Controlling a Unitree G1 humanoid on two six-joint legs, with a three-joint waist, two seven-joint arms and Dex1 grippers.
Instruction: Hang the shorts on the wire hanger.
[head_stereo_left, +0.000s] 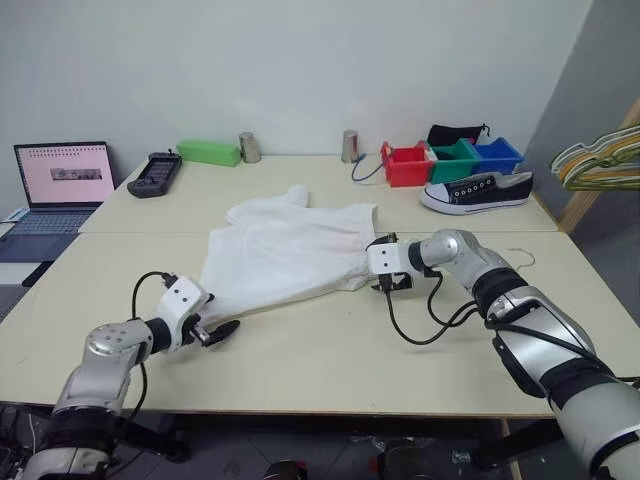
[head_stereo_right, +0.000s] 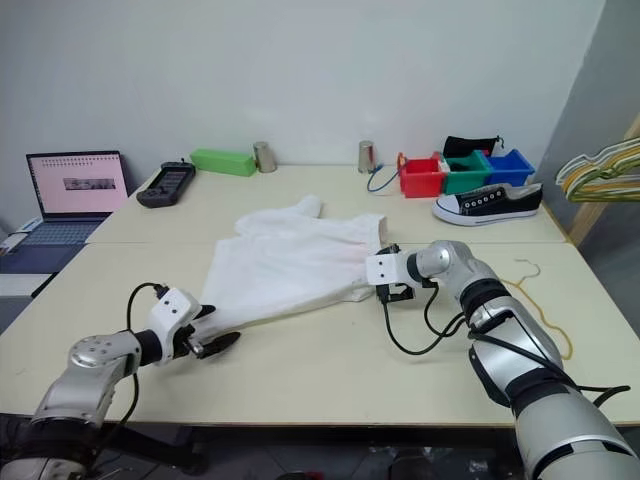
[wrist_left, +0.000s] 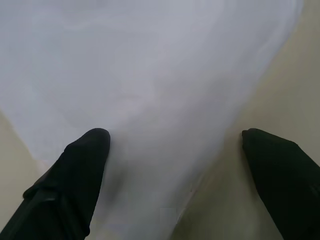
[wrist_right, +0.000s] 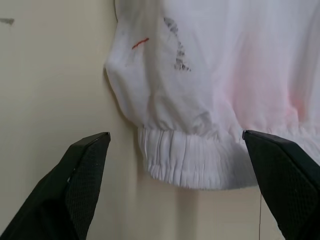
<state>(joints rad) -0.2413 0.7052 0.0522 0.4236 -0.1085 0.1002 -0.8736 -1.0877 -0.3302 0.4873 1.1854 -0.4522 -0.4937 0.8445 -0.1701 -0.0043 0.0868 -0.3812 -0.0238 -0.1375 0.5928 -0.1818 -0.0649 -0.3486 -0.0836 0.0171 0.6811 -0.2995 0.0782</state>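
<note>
Both grippers, left (head_stereo_left: 222, 330) and right (head_stereo_left: 391, 284), are spread at the wrinkled white cloth shorts (head_stereo_left: 285, 250); closing early probably pinches one layer only.

I see white shorts (head_stereo_right: 295, 262) (faint pink stain), a tan-yellow wire hanger (head_stereo_right: 545, 300), and red, green, blue bins (head_stereo_right: 462, 171).
</note>
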